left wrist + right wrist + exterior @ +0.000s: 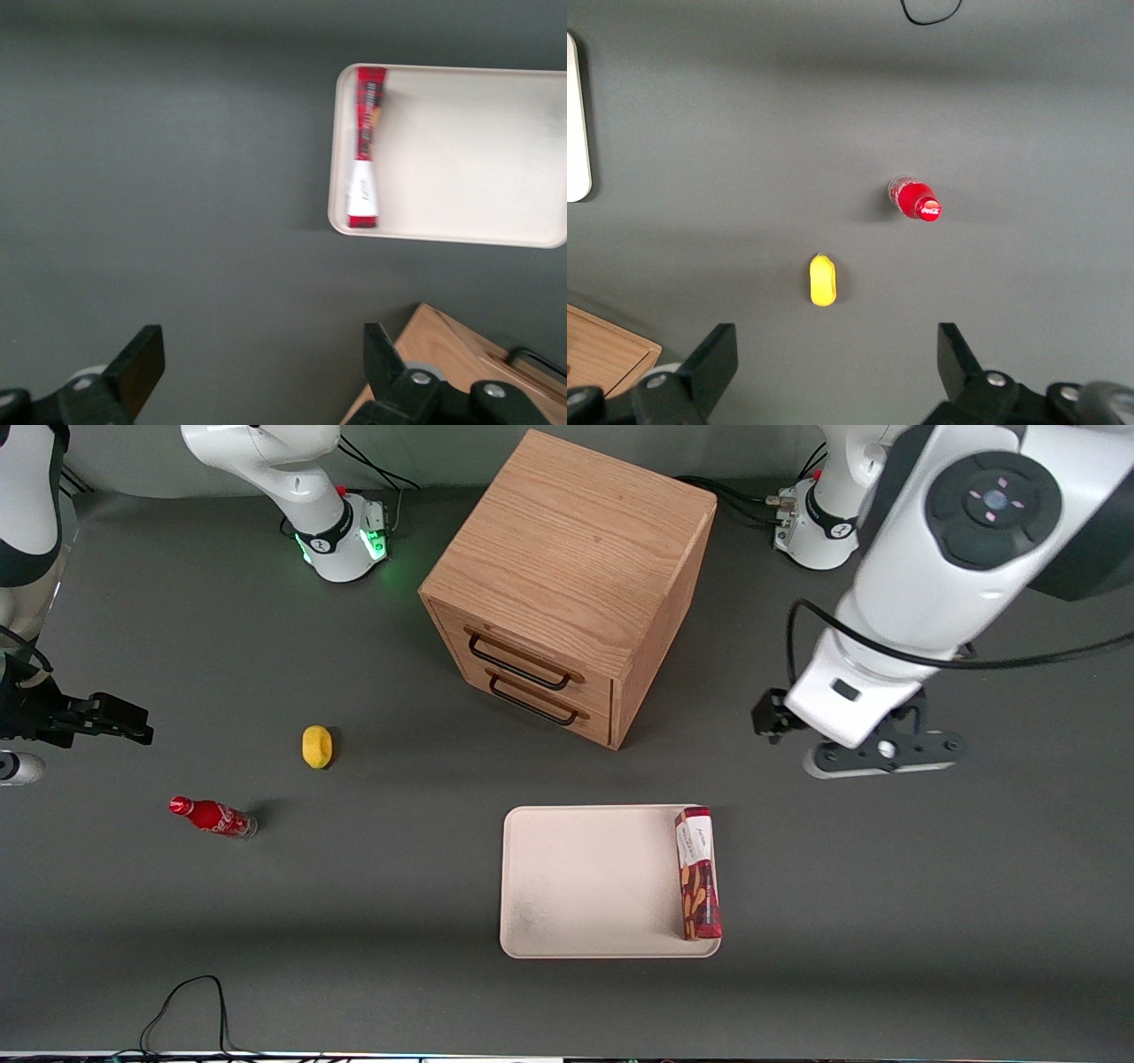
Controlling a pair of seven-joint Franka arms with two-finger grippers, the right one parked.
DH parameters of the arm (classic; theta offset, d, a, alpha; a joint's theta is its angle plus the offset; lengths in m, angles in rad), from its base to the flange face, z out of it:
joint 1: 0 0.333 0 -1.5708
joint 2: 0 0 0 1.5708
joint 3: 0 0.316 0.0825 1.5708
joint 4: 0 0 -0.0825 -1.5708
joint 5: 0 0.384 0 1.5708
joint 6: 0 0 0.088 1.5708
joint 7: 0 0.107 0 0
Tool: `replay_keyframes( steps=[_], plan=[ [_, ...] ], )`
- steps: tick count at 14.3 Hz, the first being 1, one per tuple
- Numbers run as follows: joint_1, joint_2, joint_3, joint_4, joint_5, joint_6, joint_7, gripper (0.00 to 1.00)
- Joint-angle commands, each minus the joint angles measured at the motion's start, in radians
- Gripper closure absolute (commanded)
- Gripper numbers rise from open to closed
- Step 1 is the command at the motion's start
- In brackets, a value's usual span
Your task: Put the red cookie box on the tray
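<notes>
The red cookie box (698, 872) lies flat on the cream tray (585, 877), lengthwise along the tray's rim toward the working arm's end, white label end farther from the front camera. The left wrist view shows the red cookie box (365, 146) resting inside the tray (469, 150) by that same rim. My gripper (881, 755) hangs above the bare table, apart from the box, farther from the front camera than the tray and beside the cabinet. In the left wrist view the gripper (263, 359) is open, with only grey table between its fingers.
A wooden two-drawer cabinet (567, 584) stands farther from the front camera than the tray; its corner (461, 354) is close to one finger. Toward the parked arm's end lie a yellow lemon-like object (317, 746) and a small red soda bottle (213, 817). A black cable (190, 1001) loops by the front edge.
</notes>
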Motion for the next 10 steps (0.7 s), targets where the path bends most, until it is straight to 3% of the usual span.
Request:
replay_keyframes(
  steps=[1,8,10],
  plan=[
    [0.091,-0.205,0.004,-0.302,-0.050,0.104,0.096,0.00],
    [0.304,-0.297,0.009,-0.390,-0.102,0.083,0.326,0.00],
    [0.285,-0.343,0.076,-0.437,-0.104,0.109,0.366,0.00]
  ],
)
